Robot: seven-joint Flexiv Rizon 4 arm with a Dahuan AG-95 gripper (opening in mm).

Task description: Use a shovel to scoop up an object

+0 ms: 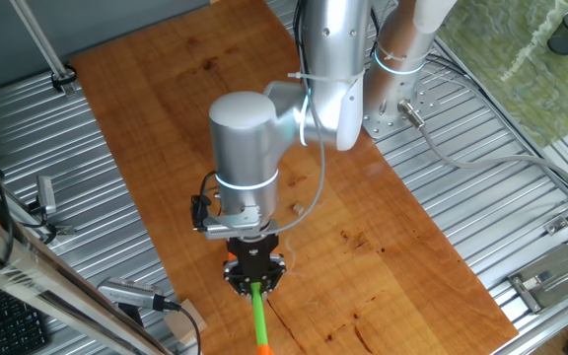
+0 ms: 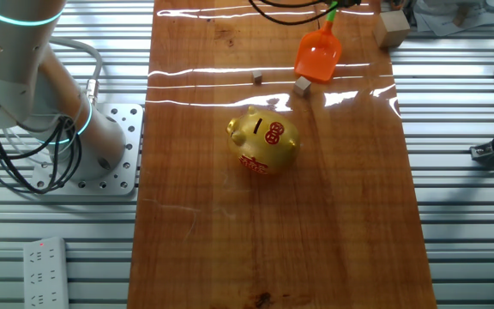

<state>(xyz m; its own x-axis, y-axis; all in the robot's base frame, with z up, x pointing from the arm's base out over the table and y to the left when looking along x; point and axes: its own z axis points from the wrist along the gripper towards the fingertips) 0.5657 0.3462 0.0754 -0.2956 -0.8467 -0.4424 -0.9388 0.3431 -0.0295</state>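
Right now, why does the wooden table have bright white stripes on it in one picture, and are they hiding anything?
In the other fixed view, white glare streaks cross the glossy brown wooden table near the orange plastic shovel blade and tiny pale tan wooden cube; both stay visible. In one fixed view, the wood looks matte, without such streaks.

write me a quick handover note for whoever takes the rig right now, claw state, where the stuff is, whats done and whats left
Claw: shut on the green shaft of the shovel, held near the table's edge.
Shovel: orange blade is down at the wooden tabletop, its front edge right next to the small wooden cube; the other fixed view cannot settle whether they touch.
Cube: on the table, not on the blade.
Nearby: a smaller dark brown bit beside the cube, and a gold pig figurine further along the board.
Done: shovel picked up and brought to the cube.
Left: push the blade under the cube and lift it.
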